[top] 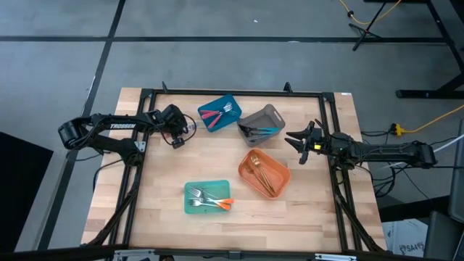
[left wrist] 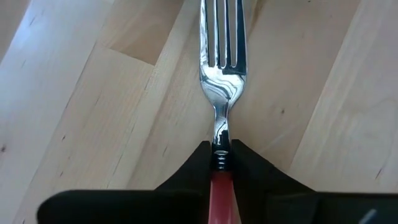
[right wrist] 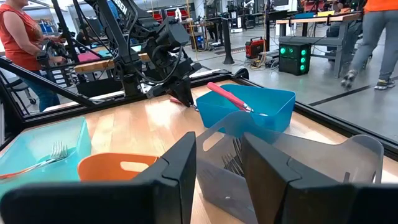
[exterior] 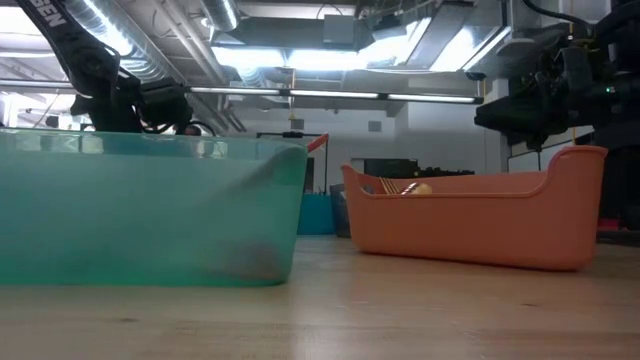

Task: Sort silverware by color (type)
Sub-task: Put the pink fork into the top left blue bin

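Observation:
A fork [left wrist: 222, 62] with silver tines and a pink-red handle is over the bare wood at the table's far left, and my left gripper [top: 176, 138] is shut on it. My right gripper [right wrist: 217, 144] stands open at the table's right side, level, beside the grey bin [top: 261, 123], with nothing between its fingers. Pink-handled forks [top: 216, 114] lie in the blue bin [top: 233, 101]. Gold utensils [top: 262, 172] lie in the orange bin [top: 283, 174], and orange-handled forks [top: 210, 200] in the teal bin [top: 190, 206]. My left gripper pinches the fork between its two fingers where the silver neck meets the pink handle [left wrist: 221, 163]. The fingers come steeply from above. The handle runs back between them and the tines point on ahead. Whether the tines rest on the wood I cannot tell.
The four bins stand in the table's middle and far half: blue and grey at the back, orange to the right of centre, teal near the front. A black frame [top: 232, 93] borders the table. Bare wood lies around my left gripper and along the near edge.

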